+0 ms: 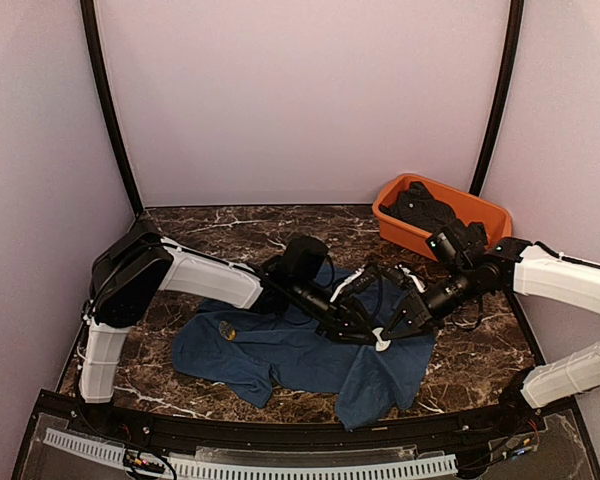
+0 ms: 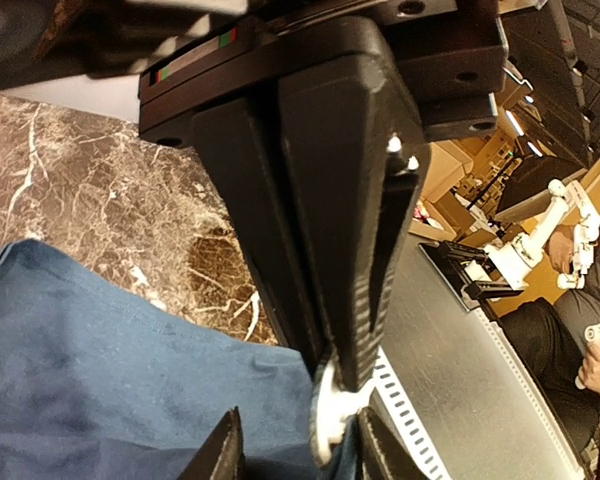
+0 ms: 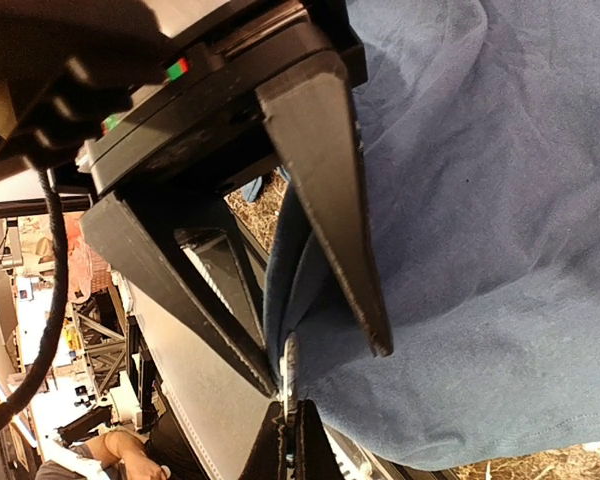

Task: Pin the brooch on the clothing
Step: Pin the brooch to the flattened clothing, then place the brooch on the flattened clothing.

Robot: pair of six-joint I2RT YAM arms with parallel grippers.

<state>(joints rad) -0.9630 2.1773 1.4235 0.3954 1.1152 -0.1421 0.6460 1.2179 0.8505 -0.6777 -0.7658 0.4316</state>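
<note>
The clothing (image 1: 280, 352) is a navy T-shirt spread on the marble table, with one fold lifted at its right side. My right gripper (image 1: 390, 328) is shut on the white brooch (image 1: 381, 343) against that fold. In the right wrist view the brooch (image 3: 292, 365) shows edge-on, pinched at my right gripper (image 3: 297, 412). My left gripper (image 1: 366, 334) meets it from the left. Its fingers (image 3: 330, 200) stand apart on either side of the blue fold (image 3: 480, 250). In the left wrist view my left gripper (image 2: 302, 455) is open around the brooch (image 2: 330, 418), holding nothing.
An orange tub (image 1: 485, 212) with dark garments stands at the back right. A small yellowish item (image 1: 227, 328) lies on the shirt's left part. The two arms meet over the middle of the table (image 1: 200, 225). A perforated rail (image 1: 280, 466) runs along the near edge.
</note>
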